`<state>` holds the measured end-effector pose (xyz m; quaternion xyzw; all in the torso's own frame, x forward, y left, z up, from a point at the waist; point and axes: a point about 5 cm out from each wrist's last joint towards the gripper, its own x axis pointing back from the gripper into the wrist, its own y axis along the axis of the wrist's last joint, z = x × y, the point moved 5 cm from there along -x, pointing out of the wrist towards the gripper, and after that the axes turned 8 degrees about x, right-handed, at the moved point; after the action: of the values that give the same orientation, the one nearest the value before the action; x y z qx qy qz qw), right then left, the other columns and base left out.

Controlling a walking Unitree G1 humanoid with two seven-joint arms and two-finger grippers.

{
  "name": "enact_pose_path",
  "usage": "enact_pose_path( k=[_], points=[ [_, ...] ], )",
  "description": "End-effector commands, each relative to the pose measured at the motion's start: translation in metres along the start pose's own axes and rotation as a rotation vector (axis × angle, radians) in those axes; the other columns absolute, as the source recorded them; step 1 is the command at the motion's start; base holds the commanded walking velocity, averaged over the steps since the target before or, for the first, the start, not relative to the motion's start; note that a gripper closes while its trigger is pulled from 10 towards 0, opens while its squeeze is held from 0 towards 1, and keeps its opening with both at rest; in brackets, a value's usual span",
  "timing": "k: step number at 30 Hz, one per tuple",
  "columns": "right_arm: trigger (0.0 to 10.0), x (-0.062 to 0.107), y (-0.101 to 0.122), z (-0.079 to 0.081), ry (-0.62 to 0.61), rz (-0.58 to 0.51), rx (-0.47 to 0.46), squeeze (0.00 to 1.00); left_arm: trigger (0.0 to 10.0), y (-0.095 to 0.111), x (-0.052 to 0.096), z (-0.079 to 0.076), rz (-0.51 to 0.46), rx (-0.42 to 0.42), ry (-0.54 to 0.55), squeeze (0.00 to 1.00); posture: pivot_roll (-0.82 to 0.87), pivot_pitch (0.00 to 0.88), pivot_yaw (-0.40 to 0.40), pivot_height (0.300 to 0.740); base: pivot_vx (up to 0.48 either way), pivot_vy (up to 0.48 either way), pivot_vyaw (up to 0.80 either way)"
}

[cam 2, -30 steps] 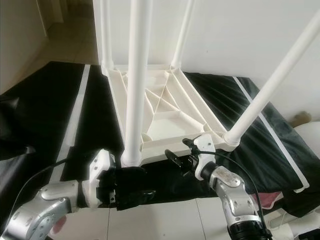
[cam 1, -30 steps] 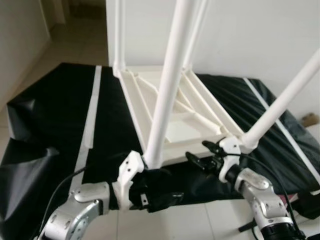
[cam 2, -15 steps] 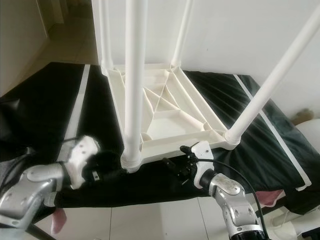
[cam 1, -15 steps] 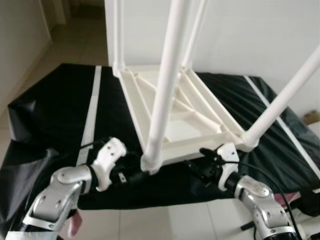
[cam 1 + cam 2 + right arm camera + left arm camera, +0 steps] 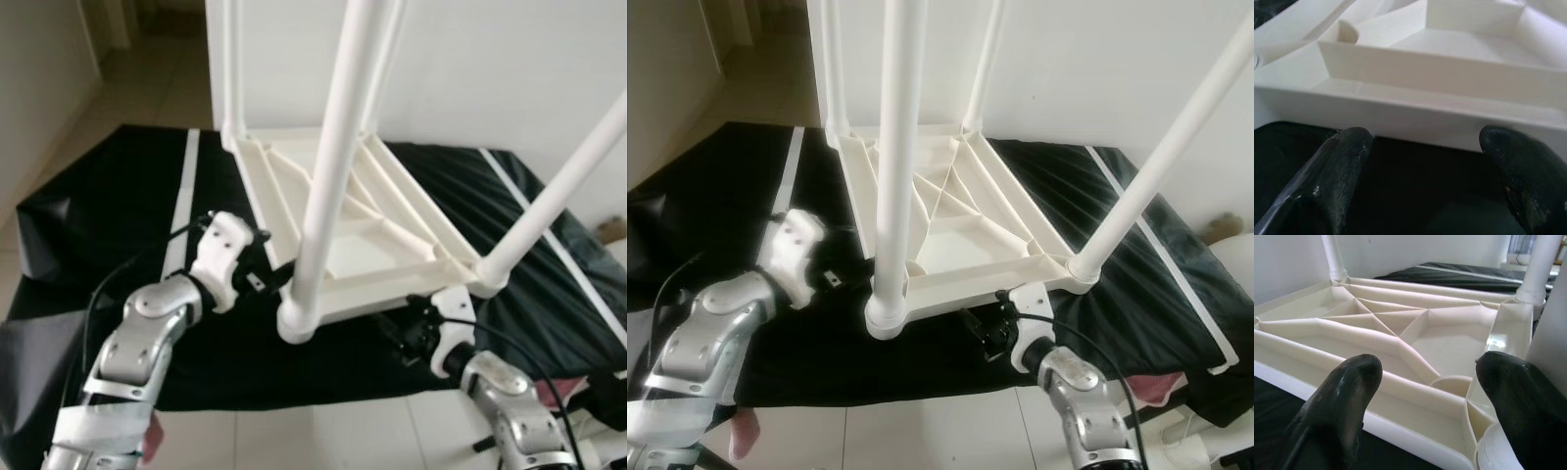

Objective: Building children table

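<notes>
White plastic made up the children table, which lay upside down on a black sheet spread over a worktable above the pale tiled floor. Its ribbed underside faced up, and its four round legs rose from the corners. The nearest leg stood in the front corner socket, between the two grippers.

The left gripper was at the left side rail of the table, just beside the rail and a little behind the nearest leg. In the left wrist view its two black fingers were spread wide apart and held nothing; beyond them lay the ribs of the underside, and the base of the leg was close to one fingertip.

The right gripper was in front of the table's near rail, low over the black sheet, close to the front right corner socket. In the right wrist view its fingers were also well apart and empty, with the white near rail straight ahead of them and the sheet under them.
</notes>
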<state>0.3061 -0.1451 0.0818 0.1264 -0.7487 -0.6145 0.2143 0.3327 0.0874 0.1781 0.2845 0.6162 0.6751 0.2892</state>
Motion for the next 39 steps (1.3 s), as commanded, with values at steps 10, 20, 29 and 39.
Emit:
enact_pose_path(
  k=[10, 20, 29, 39],
  points=[
    [10.0, -0.004, 0.004, -0.003, -0.139, -0.042, -0.038, 0.00, 10.0, 0.015, -0.027, -0.059, -0.095, 0.050, -0.199, 0.00, 0.09, 0.000, -0.082, 0.740, 0.000, 0.000, 0.00],
    [10.0, 0.007, 0.011, -0.039, -0.434, -0.082, -0.029, 0.00, 10.0, 0.024, -0.041, -0.102, -0.143, 0.088, -0.326, 0.00, 0.07, 0.000, -0.065, 0.740, 0.000, 0.000, 0.00],
    [10.0, 0.026, 0.016, -0.077, -0.722, -0.123, -0.020, 0.00, 10.0, 0.026, -0.052, -0.110, -0.145, 0.059, -0.371, 0.00, 0.07, 0.000, -0.052, 0.740, 0.000, 0.000, 0.00],
    [10.0, 0.048, 0.013, -0.103, -0.966, -0.107, -0.010, 0.00, 10.0, 0.021, -0.059, -0.101, -0.111, -0.018, -0.386, 0.00, 0.06, 0.000, -0.042, 0.740, 0.000, 0.000, 0.00]
  ],
)
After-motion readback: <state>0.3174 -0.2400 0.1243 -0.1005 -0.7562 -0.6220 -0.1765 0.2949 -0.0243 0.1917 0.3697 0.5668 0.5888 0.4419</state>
